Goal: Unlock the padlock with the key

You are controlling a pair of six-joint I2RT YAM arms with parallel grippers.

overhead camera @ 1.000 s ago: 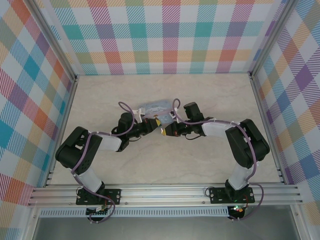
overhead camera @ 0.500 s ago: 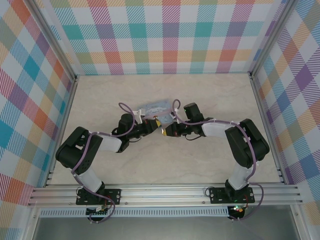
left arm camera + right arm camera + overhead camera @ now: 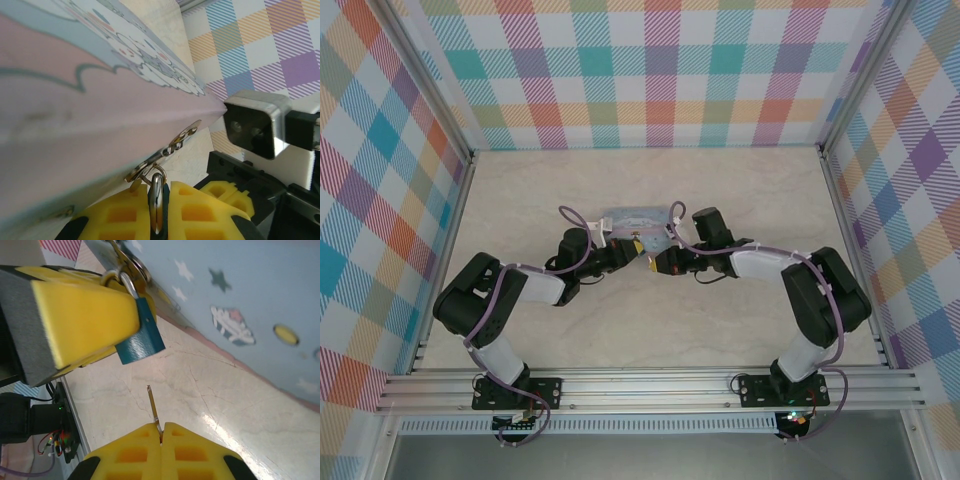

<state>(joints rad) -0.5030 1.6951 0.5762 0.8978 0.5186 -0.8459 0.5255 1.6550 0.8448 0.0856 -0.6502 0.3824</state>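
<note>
My right gripper (image 3: pixel 161 434), pinching the key (image 3: pixel 152 405), had backed off the padlock (image 3: pixel 141 336). My left gripper (image 3: pixel 158 192) stayed clamped on it.

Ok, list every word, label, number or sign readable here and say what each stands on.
No readable text anywhere.
The pale-blue cartoon-printed tin box: only pictures, stars and a feather, no letters.
The small blue padlock: the body face shown is plain.
The thin metal key: too small to tell any stamp.

No legible text, brand, number or sign anywhere. Tin box (image 3: pixel 260 285) prints: stars, feather, clouds, drawings only, no lettering readable.
</note>
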